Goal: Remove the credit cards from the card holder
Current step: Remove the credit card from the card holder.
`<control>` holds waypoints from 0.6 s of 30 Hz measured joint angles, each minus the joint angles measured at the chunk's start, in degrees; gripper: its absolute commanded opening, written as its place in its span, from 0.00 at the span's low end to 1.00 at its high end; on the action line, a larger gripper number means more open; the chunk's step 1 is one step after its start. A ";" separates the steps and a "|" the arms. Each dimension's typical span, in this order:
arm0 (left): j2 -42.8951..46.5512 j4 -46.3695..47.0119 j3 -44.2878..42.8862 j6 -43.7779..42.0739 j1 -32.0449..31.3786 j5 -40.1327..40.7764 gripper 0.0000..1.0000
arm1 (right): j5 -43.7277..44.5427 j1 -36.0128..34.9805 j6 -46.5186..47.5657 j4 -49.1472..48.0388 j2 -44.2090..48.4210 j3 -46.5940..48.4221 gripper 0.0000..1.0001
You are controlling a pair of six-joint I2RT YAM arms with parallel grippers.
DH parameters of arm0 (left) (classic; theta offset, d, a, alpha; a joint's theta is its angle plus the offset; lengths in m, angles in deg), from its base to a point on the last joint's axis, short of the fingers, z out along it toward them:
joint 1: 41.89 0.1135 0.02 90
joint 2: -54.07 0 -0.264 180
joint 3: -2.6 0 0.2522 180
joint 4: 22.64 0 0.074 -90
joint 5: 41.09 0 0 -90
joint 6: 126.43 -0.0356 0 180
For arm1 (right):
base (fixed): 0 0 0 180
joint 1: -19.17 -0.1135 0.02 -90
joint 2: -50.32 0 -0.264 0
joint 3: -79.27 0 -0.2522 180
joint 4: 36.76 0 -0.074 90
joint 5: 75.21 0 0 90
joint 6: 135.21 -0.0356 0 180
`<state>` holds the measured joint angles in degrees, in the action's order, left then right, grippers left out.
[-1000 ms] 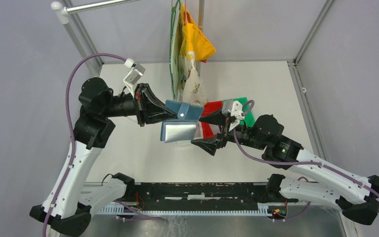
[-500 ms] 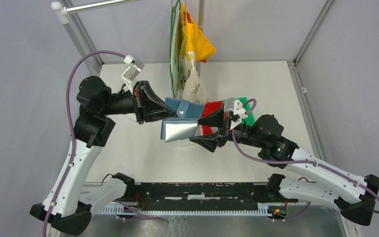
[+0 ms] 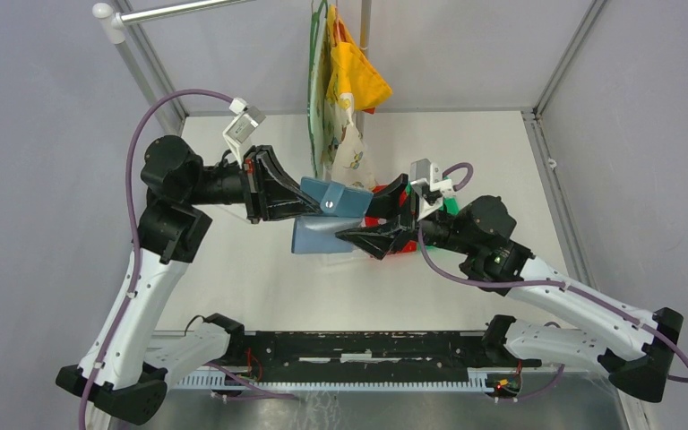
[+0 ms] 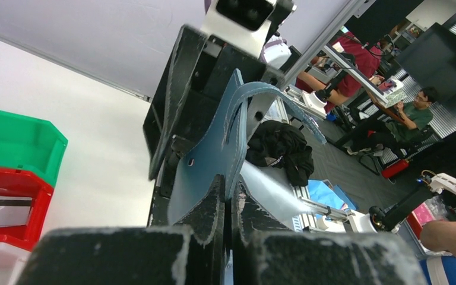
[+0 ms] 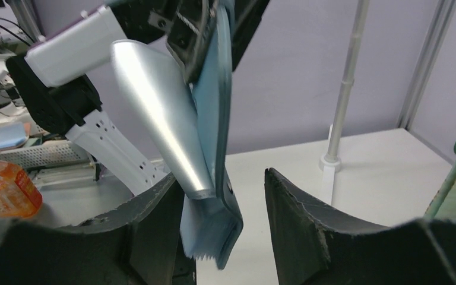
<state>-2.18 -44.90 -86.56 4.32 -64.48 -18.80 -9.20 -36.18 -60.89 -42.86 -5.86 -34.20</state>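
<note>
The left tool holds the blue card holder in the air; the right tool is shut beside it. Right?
No: the right tool is open around the card holder; the right wrist view shows it. The rest is correct.

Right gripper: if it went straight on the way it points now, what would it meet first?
The card holder: its blue edge hangs between the open jaws of the right gripper, apparently not touched by either. Behind it, probably, comes the left gripper, shut on the card holder, though depth is hard to judge.
</note>
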 measured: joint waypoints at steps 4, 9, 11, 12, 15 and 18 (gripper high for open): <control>0.00 -0.26 0.00 -0.02 0.00 -0.20 0.02 | -0.46 0.02 -1.01 -2.38 0.02 1.75 0.54; 0.00 -0.42 0.00 -0.04 0.00 -0.22 0.02 | -0.37 0.28 -2.25 -3.50 -0.02 1.88 0.43; 0.00 -0.70 0.00 -0.11 0.00 -0.26 0.02 | -0.39 0.39 -2.99 -3.87 -0.07 1.88 0.38; 0.00 -1.14 0.00 -0.24 0.00 -0.26 0.03 | -0.39 0.42 -3.39 -4.09 -0.09 1.88 0.35; 0.00 -3.10 0.00 -1.73 0.00 -0.04 0.14 | -0.42 0.46 -4.31 -4.52 -0.07 1.88 0.20; 0.00 -6.32 -0.07 -5.18 0.00 1.03 0.37 | -0.04 0.63 -5.09 -4.44 0.35 1.88 0.00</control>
<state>-2.18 -51.21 -86.62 -0.86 -64.48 -17.77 -9.24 -35.55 -65.99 -47.29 -5.51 -32.32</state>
